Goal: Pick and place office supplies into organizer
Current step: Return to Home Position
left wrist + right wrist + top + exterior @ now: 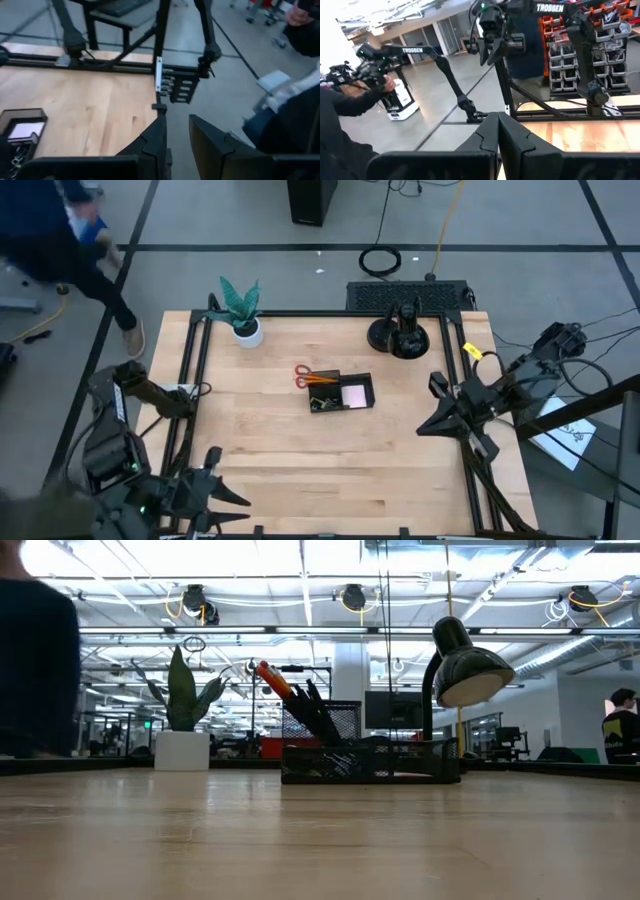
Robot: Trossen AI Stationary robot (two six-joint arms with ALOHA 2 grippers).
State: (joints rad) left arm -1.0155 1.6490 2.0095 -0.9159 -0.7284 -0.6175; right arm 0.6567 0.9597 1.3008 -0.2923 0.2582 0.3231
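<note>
Your organizer (350,768) sits mid-surface, holding the red-handled scissors (303,376) and pink sticky-note pad (354,394). Park the left gripper (177,120), fingers slightly apart, at its near corner. Park the right gripper (498,116), fingers together, at the right edge, well clear.

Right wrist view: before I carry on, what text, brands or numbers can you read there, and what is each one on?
"TROSSEN": white letters on the near dark arm link.
"TROSSEN": white letters on the far dark arm, out in the room next to a person.
shelf bins: any labels are too small to read.
No numbers or signs can be read.
</note>
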